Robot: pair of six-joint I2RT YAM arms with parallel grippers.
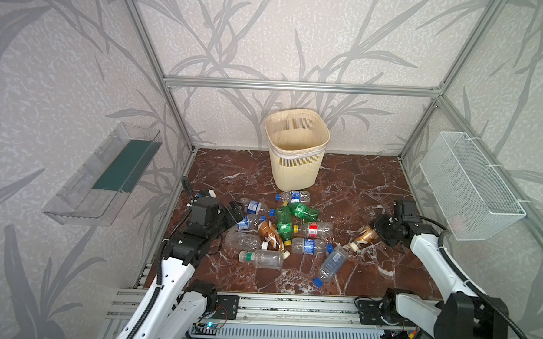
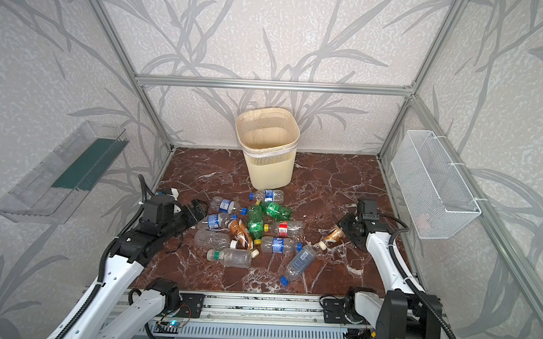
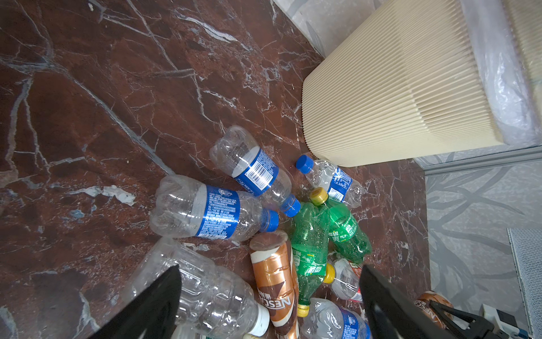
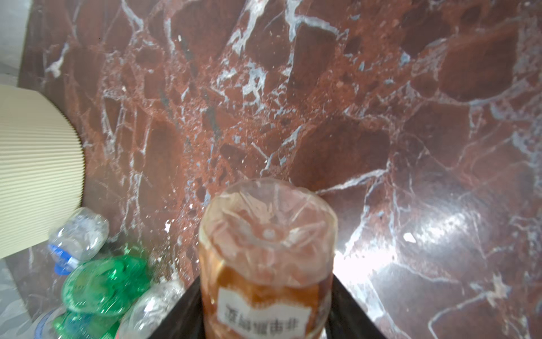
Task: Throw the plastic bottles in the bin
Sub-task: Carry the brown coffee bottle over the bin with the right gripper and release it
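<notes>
About a dozen plastic bottles (image 1: 307, 246) counted, all but one lying heaped on the red marble floor (image 1: 357, 186) in front of the bin (image 1: 295, 171). Bin stood upright against the back wall, liner bag (image 3: 504, 88) folded over its rim. Nearest to it, a blue-labelled bottle (image 1: 295, 196) lay just beside the base; contact could not be told.

Hard to make out: the heap overlapped, so several bottles were partly covered. A Nescafé bottle (image 3: 275, 281) lay against a green bottle (image 3: 311, 249). In the left wrist view the closest bottles were cut off by the frame edge. The right wrist view was blurred; the held bottle's label print was unreadable, and its neck and cap were out of frame. A pinkish patch inside the wire mesh basket (image 1: 471, 185) could not be identified.

Left gripper (image 3: 269, 268): jaws spread wide, nothing pinched. It hovered at the left edge of the heap; it was well above the bottles there, touching none.

Right gripper (image 4: 267, 323): jaws drawn in on the body of a brown coffee bottle (image 4: 267, 249), a finger (image 4: 352, 317) against each side, base toward the camera. In both top views this bottle (image 1: 365, 236) (image 2: 334, 235) sat apart from the heap on the right, tilted, white cap lowest and close to the floor; whether the cap touched was unclear.
</notes>
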